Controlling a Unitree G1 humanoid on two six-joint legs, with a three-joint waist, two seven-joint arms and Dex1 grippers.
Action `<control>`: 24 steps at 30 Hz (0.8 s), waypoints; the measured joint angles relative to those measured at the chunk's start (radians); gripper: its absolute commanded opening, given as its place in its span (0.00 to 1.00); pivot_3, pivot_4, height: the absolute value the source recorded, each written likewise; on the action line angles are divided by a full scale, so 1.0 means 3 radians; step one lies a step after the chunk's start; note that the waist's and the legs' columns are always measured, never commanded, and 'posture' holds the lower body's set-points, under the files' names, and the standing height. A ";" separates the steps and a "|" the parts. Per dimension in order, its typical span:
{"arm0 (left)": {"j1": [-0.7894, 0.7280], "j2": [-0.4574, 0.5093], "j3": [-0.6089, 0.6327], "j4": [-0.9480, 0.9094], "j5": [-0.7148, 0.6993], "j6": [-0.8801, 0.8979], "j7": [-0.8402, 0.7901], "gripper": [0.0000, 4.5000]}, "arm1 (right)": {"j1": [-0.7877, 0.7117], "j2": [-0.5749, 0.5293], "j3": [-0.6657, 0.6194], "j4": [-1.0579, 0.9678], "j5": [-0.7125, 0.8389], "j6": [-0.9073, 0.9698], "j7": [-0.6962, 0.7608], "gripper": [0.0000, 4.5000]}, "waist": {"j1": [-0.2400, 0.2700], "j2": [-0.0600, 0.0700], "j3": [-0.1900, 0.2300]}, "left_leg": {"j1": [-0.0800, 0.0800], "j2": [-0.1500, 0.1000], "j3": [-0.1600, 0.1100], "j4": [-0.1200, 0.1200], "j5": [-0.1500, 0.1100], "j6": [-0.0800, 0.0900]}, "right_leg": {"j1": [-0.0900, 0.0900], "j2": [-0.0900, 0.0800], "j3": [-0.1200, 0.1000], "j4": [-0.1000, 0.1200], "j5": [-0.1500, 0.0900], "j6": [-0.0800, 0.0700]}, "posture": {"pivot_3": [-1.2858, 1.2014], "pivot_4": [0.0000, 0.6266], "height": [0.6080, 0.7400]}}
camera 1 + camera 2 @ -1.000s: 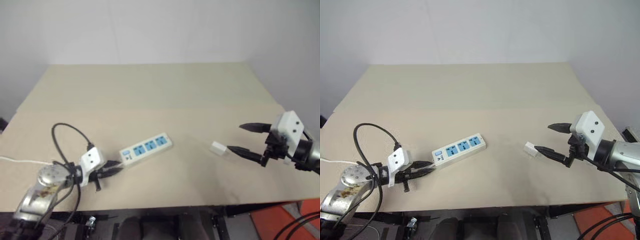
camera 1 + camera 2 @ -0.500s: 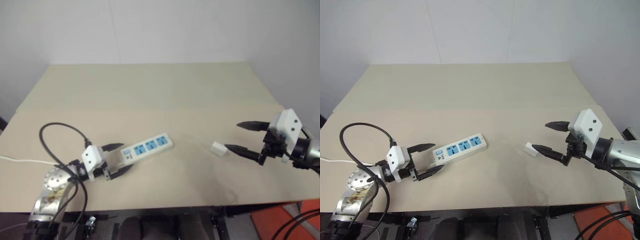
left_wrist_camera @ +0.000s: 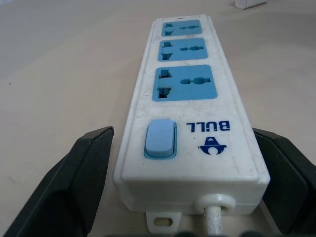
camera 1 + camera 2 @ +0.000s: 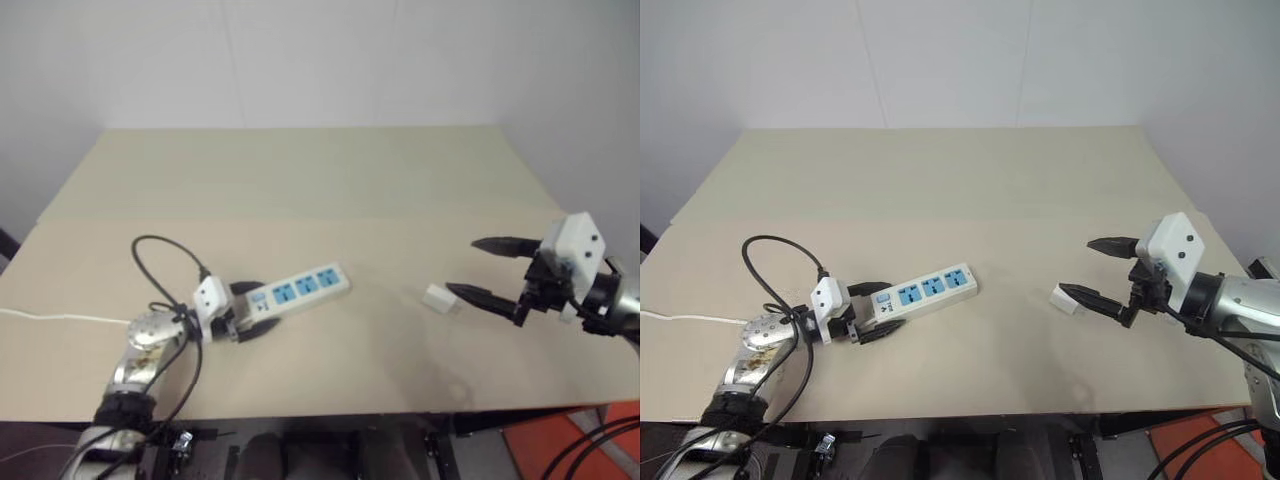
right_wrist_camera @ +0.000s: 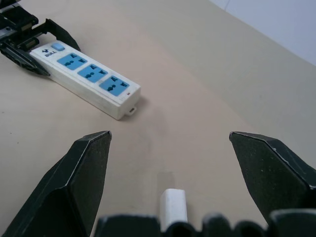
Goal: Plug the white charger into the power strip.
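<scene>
Now left tool (image 4: 872, 312) spread astride power strip (image 4: 925, 293) switch end; right tool (image 4: 1088, 270) spread, white charger (image 4: 1064, 299) on table ahead of fingertips.

Left end effector (image 4: 247, 310) spread around power strip (image 4: 297, 292) switch end.

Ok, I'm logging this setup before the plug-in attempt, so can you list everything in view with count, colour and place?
table: one, beige, under everything.
power strip: one, white with three blue sockets and a light blue switch, lying flat on the table toward the robot's left, its switch end between the left gripper's fingers.
cord: one, thin, white, trailing over the table toward its left edge.
white charger: one, lying on the table toward the right, just ahead of the right gripper's fingertips.
left gripper: black fingers, open, either side of the strip's switch end.
right gripper: black fingers, open, facing the charger.
</scene>
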 measured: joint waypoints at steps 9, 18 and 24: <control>-0.0071 -0.0033 -0.0086 0.0035 0.0002 0.0097 -0.0222 0.74 | 0.0028 -0.0008 -0.0066 -0.0102 0.0112 0.0053 -0.0066 1.00 | 0.0010 0.0005 -0.0006 | 0.0000 0.0000 0.0000 0.0000 0.0000 0.0000 | 0.0001 0.0000 0.0000 -0.0001 0.0000 0.0001 | 0.52 0.24 1.00; -0.0050 -0.0001 -0.0087 -0.0001 -0.0032 0.0150 -0.0344 0.74 | -0.0109 -0.0077 -0.0087 -0.0040 0.0114 0.0052 -0.0052 1.00 | -0.0007 0.0008 -0.0009 | 0.0002 0.0000 0.0000 0.0000 0.0000 0.0000 | 0.0000 0.0001 0.0002 -0.0001 -0.0001 0.0003 | 0.52 0.24 1.00; -0.0009 0.0152 -0.0210 -0.0231 -0.0157 0.0226 -0.0805 0.74 | -0.0413 -0.0208 0.0191 0.0278 0.0075 0.0015 0.0176 1.00 | -0.0012 0.0004 -0.0006 | -0.0007 0.0000 0.0000 0.0000 0.0000 0.0000 | -0.0007 0.0001 0.0002 -0.0002 -0.0001 0.0001 | 0.52 0.24 1.00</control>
